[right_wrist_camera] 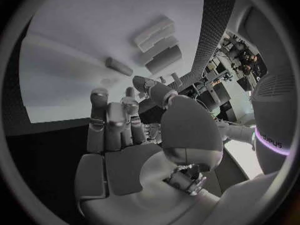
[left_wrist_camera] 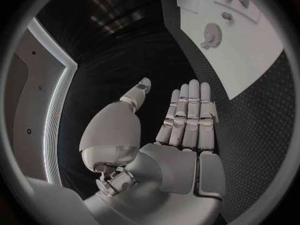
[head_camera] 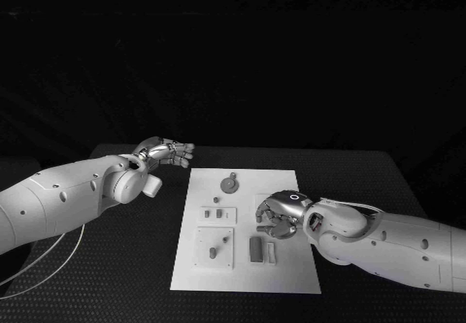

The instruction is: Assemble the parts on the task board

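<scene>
Your left hand (head_camera: 167,153) hovers over the black table (head_camera: 116,256) just off the far left corner of the white rectangular task board (head_camera: 291,272). In its wrist view the fingers (left_wrist_camera: 189,116) lie straight and side by side, the thumb apart, holding nothing.

Your right hand (head_camera: 279,217) sits low over the board's right half, palm down, fingers (right_wrist_camera: 112,119) curled toward the surface — whether they pinch anything you cannot tell.

The board lies flat in the middle of the table. On it you can count a grey round disc part with a tab (head_camera: 230,183) near the far edge, two small grey pieces (head_camera: 219,214) on a raised plate, two grey pegs (head_camera: 213,253) on the near-left plate, and a dark rectangular block (head_camera: 256,248) beside a pale bar (head_camera: 271,252) — just in front of your right hand.
</scene>
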